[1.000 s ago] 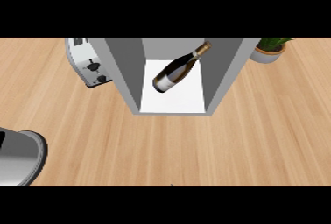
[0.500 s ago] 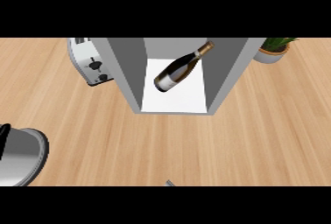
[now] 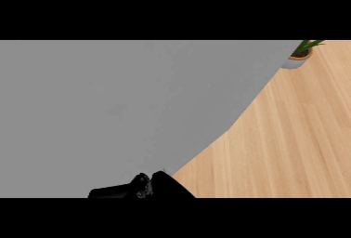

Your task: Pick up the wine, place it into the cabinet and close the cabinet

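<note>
A broad grey surface [image 3: 123,116], apparently the cabinet door very close to the view, fills the left and middle of the picture. It hides the rest of the cabinet and the wine bottle entirely. At its lower end, against the bottom edge, a black hand [image 3: 147,187] shows only in part. It looks like my left hand, and I cannot make out how it is held. My right hand does not show.
Wooden counter [image 3: 295,139] shows at the right, from the grey edge to the picture's border. A small potted plant [image 3: 299,56] stands at the far right corner.
The open cabinet with the wine bottle in it, the toaster and the pan at the left were visible before. Now a grey mass has risen in front and covers them.
</note>
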{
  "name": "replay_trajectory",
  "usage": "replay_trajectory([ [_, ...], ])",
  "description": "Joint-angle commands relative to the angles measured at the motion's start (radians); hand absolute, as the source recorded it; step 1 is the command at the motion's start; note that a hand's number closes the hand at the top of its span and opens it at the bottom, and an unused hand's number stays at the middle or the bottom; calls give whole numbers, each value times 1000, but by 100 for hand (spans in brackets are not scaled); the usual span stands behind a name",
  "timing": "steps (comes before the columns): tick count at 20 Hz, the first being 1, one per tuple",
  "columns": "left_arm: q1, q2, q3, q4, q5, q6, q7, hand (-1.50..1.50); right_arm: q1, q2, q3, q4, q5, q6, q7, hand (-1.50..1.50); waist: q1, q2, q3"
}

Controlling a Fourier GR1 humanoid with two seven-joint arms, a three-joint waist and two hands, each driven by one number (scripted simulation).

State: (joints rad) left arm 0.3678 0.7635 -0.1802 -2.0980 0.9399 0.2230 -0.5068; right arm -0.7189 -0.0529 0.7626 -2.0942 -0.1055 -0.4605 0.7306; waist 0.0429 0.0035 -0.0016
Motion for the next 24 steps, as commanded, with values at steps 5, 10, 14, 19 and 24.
replay_trajectory([
  [5, -19, -32, 24, 43, -16, -15, 10, -150, -396, 52, -198, 401, -169, -45, -115, 150, 3, 1, -1],
  [10, -8, -80, -10, 20, -75, 28, 0, -150, -432, 42, -239, 598, -68, 88, -207, 150, -14, 0, 1],
  [14, 4, -80, 38, 37, -54, -25, 14, -150, -482, 30, -337, 698, -81, 114, -233, 150, -21, -2, 1],
  [19, -68, -80, 61, 90, -50, -31, 72, -150, -538, 53, -393, 937, -137, 163, -374, 150, -12, 4, 0],
  [24, -66, -68, 95, 46, -54, -21, 99, -150, -501, 9, -453, 1022, -123, 268, -465, 150, -10, 6, 1],
])
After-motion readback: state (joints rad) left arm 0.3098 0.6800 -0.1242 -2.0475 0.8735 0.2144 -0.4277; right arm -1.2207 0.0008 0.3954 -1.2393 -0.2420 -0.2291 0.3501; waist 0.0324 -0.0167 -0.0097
